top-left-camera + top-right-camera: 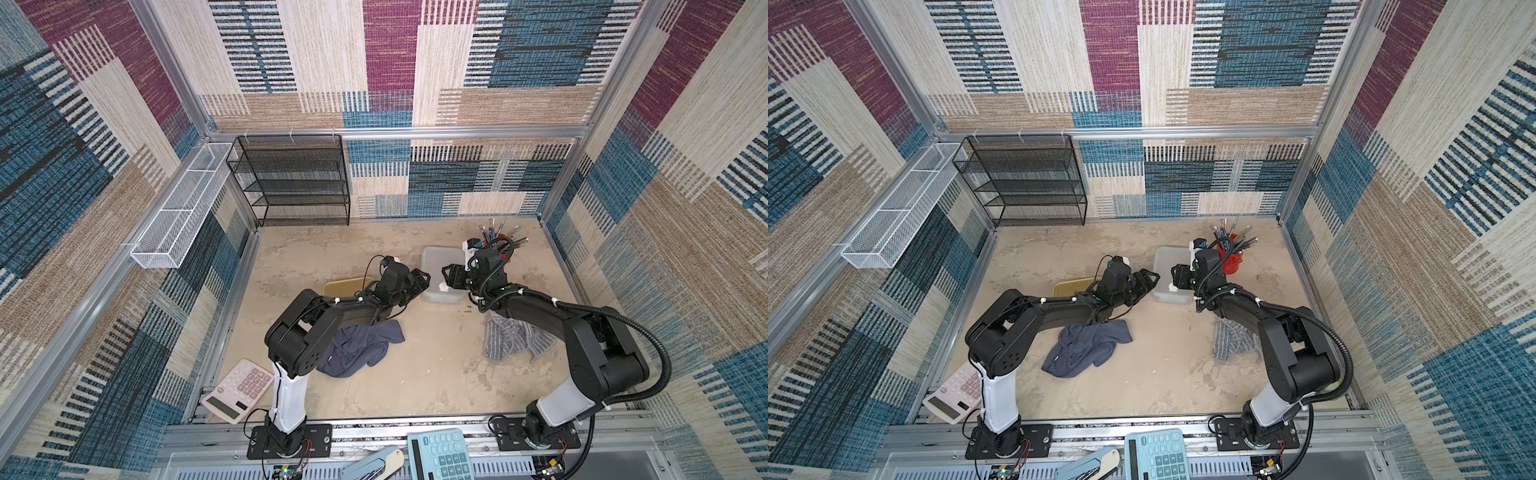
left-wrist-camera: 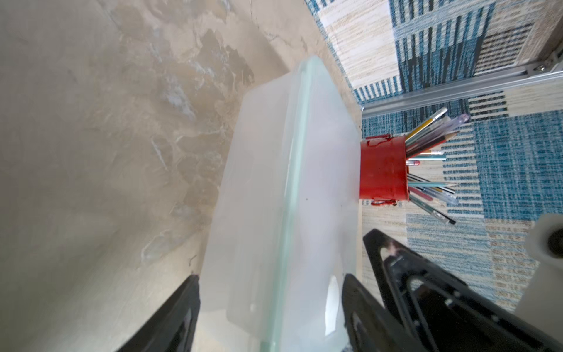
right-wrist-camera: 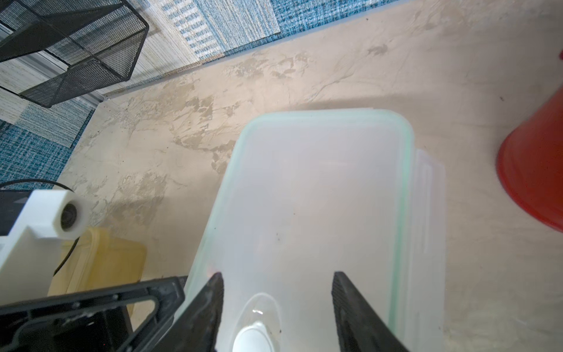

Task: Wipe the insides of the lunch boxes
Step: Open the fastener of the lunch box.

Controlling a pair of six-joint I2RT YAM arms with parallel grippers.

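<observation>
In a top view the clear frosted lunch box (image 1: 434,262) sits slightly right of centre on the table, with the left gripper (image 1: 422,279) just beside its left edge and the right gripper (image 1: 445,276) over its near end. The amber lunch box (image 1: 343,286) lies left of it, mostly under the left arm. A blue-grey cloth (image 1: 357,349) and a striped grey cloth (image 1: 513,343) lie nearer, untouched. In the left wrist view the left gripper (image 2: 269,277) stands wide open astride the box's end; I cannot tell whether it touches. The green-sealed lid (image 2: 300,152) is on. In the right wrist view the right gripper (image 3: 277,274) hovers open over the lid, holding nothing. The box looks light, stiff and slick and is likely to skid, so one gripper should pinch a short wall while the other lifts the lid's edge.
</observation>
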